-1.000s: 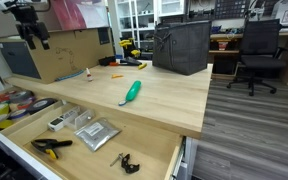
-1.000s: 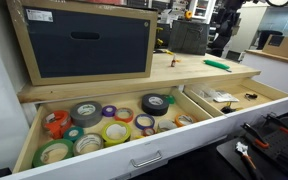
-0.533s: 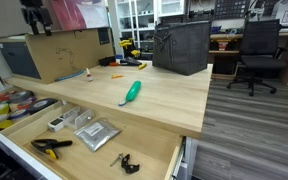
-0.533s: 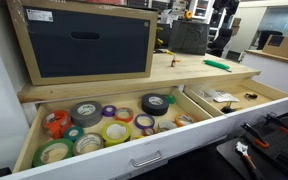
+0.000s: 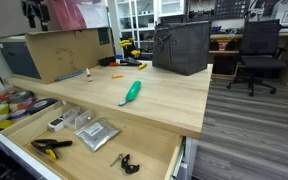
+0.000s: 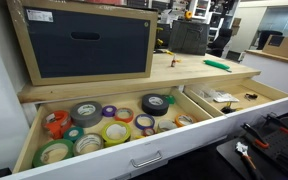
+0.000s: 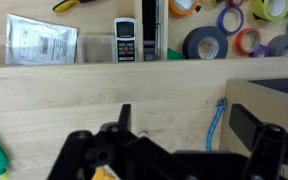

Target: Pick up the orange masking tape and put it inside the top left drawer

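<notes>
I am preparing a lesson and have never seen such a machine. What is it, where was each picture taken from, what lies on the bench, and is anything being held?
The machine is a single robot arm ending in a two-fingered black gripper. Two pictures come from cameras standing outside the robot. The third comes from a camera on its wrist, looking down past the gripper. In that wrist view the fingers stand apart with nothing between them, so it is open and empty, high above the light wooden workbench. On the bench lie a teal-handled tool, a brown cardboard box and a dark grey bag. Below the bench edge two drawers are pulled out. The shallow light-wood drawer holds coloured tape rolls. The larger drawer holds a silver foil packet and a yellow-and-black clamp.
</notes>
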Controlling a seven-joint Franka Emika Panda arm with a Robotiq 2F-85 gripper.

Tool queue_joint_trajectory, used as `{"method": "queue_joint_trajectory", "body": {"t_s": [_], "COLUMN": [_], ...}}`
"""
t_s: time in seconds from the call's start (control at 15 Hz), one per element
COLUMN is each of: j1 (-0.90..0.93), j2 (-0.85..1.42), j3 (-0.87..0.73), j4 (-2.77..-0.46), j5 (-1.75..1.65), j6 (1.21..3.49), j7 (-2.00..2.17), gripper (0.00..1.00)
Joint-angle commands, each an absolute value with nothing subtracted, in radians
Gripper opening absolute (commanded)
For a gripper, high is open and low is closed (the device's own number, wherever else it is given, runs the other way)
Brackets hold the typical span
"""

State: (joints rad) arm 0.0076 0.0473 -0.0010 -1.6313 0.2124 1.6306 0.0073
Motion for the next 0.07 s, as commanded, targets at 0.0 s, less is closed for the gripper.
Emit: {"method": "queue_joint_trajectory", "body": {"t_s": [0.0], "j1": [0.005], "j2": [0.049], "j3": [0.001], "j4": [-1.628], "j5": [0.212], "j6": [1.626], "j7": [0.008], "gripper": [1.00]}}
